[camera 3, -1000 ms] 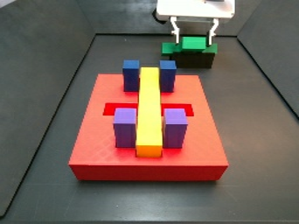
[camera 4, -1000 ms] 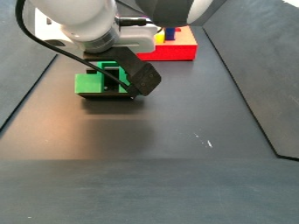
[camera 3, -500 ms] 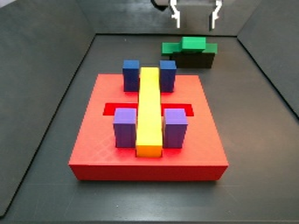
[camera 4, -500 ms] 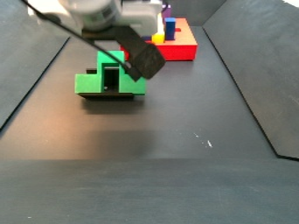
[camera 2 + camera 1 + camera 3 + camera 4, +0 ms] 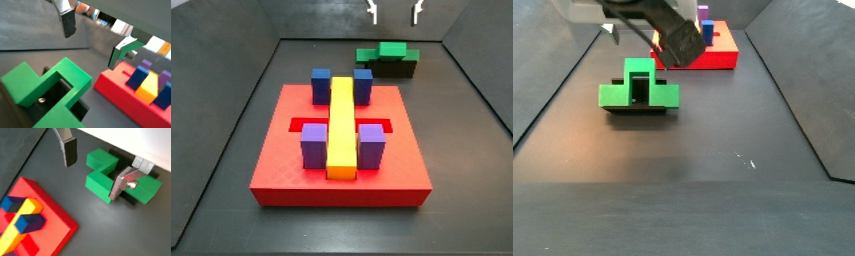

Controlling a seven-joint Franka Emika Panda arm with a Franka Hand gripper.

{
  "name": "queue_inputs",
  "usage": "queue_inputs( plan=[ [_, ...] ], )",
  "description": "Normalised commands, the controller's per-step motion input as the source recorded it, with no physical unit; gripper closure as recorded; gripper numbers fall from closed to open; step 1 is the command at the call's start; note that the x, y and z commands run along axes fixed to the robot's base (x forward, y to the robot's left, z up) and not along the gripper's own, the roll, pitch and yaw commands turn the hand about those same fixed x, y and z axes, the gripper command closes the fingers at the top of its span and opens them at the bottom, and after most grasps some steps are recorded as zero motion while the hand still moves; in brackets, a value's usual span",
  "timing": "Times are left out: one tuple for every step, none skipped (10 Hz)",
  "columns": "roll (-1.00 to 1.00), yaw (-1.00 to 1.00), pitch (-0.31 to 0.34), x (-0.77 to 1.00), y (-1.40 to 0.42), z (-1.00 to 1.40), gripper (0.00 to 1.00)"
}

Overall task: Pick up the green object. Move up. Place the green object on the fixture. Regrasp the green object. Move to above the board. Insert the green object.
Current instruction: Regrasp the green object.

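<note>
The board (image 5: 339,140) is seen mid-floor, bearing yellow, blue and purple blocks. The green object (image 5: 386,52) is seated on the fixture (image 5: 389,69) behind it. The gripper (image 5: 394,12) is held above, fingers spread, empty

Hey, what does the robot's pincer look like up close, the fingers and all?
The pincer, above the green object, has two flat silver metal finger plates. One finger carries a dark rectangular pad; the other shows a round screw head. A dark angular body sits in front of it in a side view.

Robot lab, dark walled test bench (image 5: 458,150), fixed cameras
</note>
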Motion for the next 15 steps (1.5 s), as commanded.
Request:
queue_inputs(
  plan=[
    [0.96,0.11,0.000,0.00,0.06,0.00,0.00],
    [0.98,0.12,0.000,0.00,0.07,0.00,0.00],
    [0.98,0.13,0.000,0.00,0.07,0.00,0.00],
    [0.97,0.14,0.000,0.00,0.08,0.00,0.00],
    [0.96,0.15,-0.006,0.00,0.09,0.00,0.00],
    [0.95,0.17,-0.009,0.00,0.10,0.00,0.00],
    [0.99,0.19,0.000,0.00,0.06,0.00,0.00],
    [1.00,0.19,-0.003,0.00,0.05,-0.03,0.00],
    [1.00,0.20,-0.003,0.00,0.05,-0.03,0.00],
    [1.00,0.20,-0.006,0.00,0.05,-0.04,0.00],
    [1.00,0.20,-0.006,0.00,0.04,-0.04,0.00],
    [1.00,0.20,-0.006,0.00,0.04,-0.05,0.00],
    [1.00,0.20,-0.006,0.00,0.04,-0.05,0.00],
    [1.00,0.20,-0.003,0.00,0.03,-0.06,0.00],
    [1.00,0.19,0.000,0.00,0.02,-0.07,0.00]
  ],
)
